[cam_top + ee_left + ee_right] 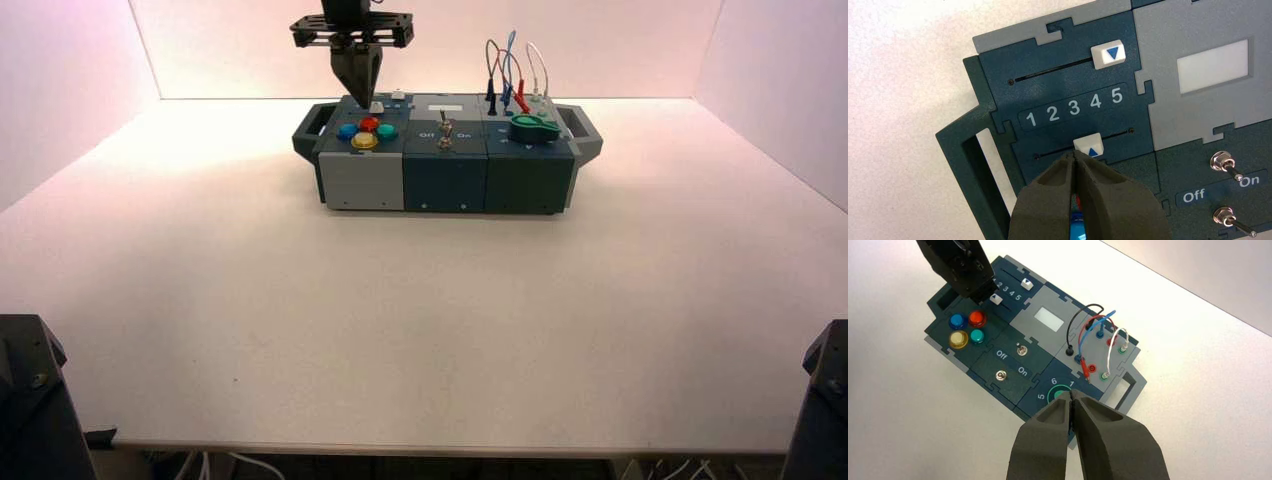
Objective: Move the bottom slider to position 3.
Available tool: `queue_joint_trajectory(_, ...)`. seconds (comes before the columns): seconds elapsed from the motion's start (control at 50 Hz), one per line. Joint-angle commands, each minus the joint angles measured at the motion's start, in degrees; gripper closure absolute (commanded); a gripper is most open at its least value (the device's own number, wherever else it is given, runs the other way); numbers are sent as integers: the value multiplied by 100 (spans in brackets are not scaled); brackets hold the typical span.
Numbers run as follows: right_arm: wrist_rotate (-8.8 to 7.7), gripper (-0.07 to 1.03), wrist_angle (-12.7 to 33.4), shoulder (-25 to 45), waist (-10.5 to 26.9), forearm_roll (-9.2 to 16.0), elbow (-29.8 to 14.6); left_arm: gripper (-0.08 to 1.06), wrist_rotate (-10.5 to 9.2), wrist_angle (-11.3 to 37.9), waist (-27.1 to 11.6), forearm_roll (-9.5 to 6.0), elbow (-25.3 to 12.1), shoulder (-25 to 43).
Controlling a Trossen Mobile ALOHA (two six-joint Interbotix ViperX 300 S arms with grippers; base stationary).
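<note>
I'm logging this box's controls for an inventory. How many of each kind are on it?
Round coloured buttons: 4
White slider knobs: 2
Metal toggle switches: 2
Green rotary knob: 1
Total: 9

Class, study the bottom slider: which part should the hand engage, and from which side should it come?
Engage the bottom slider by its small raised white cap; too blocky and low to pinch easily, it suits a sideways push. It sits slightly past the 3, toward 4, so come from its 4-5 side and nudge along the slot. The left hand, fingers shut, sits at the cap's 1-2 side edge.
</note>
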Motion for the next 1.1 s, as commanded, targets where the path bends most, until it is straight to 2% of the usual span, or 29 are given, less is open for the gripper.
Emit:
queue_joint_trajectory(0.02,-18,98,-44,-149,9,9,-114,101,-26,18,18,26,-246,-255)
queue_joint_trajectory(0.24,-18,98,-44,-149,9,-9,-114,101,-9,308,105,70,-492,-492)
queue_joint_trajectory(0.46,-18,98,-53,-149,-44,-62,-114,101,105,475,62,70,-334,-729)
queue_joint_trajectory(0.7,-18,98,-97,-141,-167,-62,-105,101,316,-149,-35,70,404,-1213)
queue_joint_trajectory(0.98,-18,98,-97,-35,-185,-88,-97,101,352,-861,-44,62,1371,-1819)
queue_joint_trajectory(1.1,-18,98,-105,35,-176,-97,-97,101,352,-1002,-44,35,1608,-1925)
